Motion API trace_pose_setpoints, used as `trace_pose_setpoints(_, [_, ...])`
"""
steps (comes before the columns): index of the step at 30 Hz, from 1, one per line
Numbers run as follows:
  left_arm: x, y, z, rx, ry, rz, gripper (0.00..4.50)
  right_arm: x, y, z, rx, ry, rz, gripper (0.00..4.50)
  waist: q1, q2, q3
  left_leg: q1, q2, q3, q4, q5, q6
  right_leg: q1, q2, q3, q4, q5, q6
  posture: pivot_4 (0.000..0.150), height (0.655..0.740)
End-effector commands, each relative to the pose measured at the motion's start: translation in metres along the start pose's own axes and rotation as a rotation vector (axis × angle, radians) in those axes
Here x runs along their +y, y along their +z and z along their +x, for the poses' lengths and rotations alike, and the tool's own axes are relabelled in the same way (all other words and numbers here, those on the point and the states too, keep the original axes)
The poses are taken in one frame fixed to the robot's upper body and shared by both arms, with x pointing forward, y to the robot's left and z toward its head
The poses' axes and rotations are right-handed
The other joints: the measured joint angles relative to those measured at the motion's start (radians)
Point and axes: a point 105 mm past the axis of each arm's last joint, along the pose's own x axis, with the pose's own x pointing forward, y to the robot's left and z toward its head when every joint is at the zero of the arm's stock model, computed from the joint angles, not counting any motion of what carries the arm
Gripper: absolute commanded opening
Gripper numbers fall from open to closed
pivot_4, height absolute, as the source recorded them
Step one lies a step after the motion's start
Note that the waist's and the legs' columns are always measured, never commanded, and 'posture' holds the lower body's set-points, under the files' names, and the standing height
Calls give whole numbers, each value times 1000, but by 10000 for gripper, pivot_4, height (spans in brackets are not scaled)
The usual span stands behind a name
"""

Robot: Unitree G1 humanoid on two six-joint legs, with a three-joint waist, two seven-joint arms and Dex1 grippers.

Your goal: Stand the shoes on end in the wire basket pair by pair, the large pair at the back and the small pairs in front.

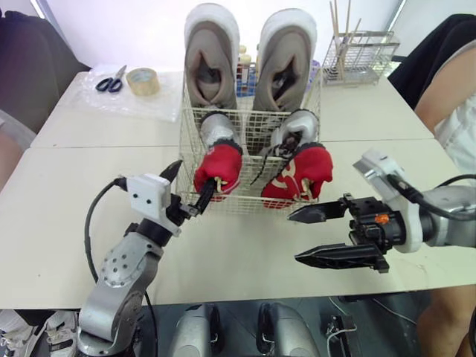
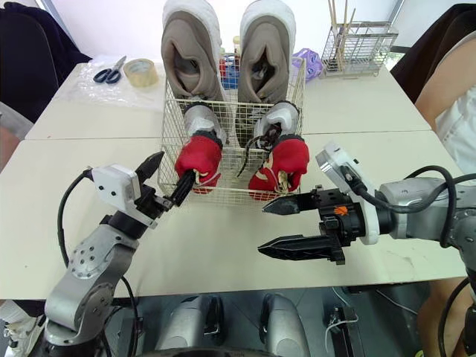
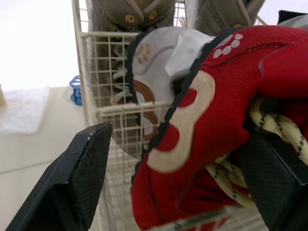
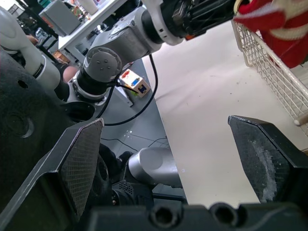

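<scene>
Red shoe at L tool, spread wide.

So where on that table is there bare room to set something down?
Bare table lies left of the wire basket, nearer than the tape and scissors, and right of it, before the small rack. It is crowded at the basket's front, where the left gripper straddles a red shoe and the right gripper hovers.

Shoes apparently upright in wire basket
</scene>
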Motion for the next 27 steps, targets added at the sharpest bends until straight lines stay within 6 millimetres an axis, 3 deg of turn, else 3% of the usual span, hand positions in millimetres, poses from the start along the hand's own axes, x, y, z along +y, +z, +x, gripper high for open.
trace_pose_setpoints(1, [-5, 11, -14, 10, -33, -23, 37573, 3, 3, 2, -10, 28, -30, 45000, 0, 0, 0, 0, 0, 0, 0, 0, 0, 0, 0, 0, 0, 0, 0, 1500, 7400])
trace_pose_setpoints(8, [-13, 21, -35, 61, -105, -200, 37573, -1, -4, 4, -2, 48, -15, 45000, 0, 0, 0, 0, 0, 0, 0, 0, 0, 0, 0, 0, 0, 0, 0, 1500, 7400])
trace_pose_setpoints(14, [-7, 29, -60, 110, -143, -382, 37573, -2, -5, 5, -1, 58, -15, 45000, -1, 0, 0, 0, 0, -1, 0, 0, -1, 0, 0, 0, 0, 0, 0, 1500, 7400])
trace_pose_setpoints(19, [48, 27, -84, 163, 10, -341, 37573, -4, -9, 1, 16, 46, 5, 45000, 1, 1, 0, 0, 0, -1, 0, 0, -1, -1, 0, 0, 0, -2, -3, 1500, 7400])
trace_pose_setpoints(24, [60, 7, -107, 328, 37, -278, 37573, -12, -18, -22, 54, -53, 53, 45000, 0, 1, 0, -1, -1, -1, 0, -1, 0, 0, -1, -1, -5, -3, -4, 1500, 7400])
trace_pose_setpoints(27, [51, -11, -117, 430, -18, -282, 37573, -15, -23, -30, 56, -88, 74, 45000, -1, 1, 0, -1, -1, 0, -1, -4, -1, 1, -1, 0, -9, -3, -4, 1500, 7400])
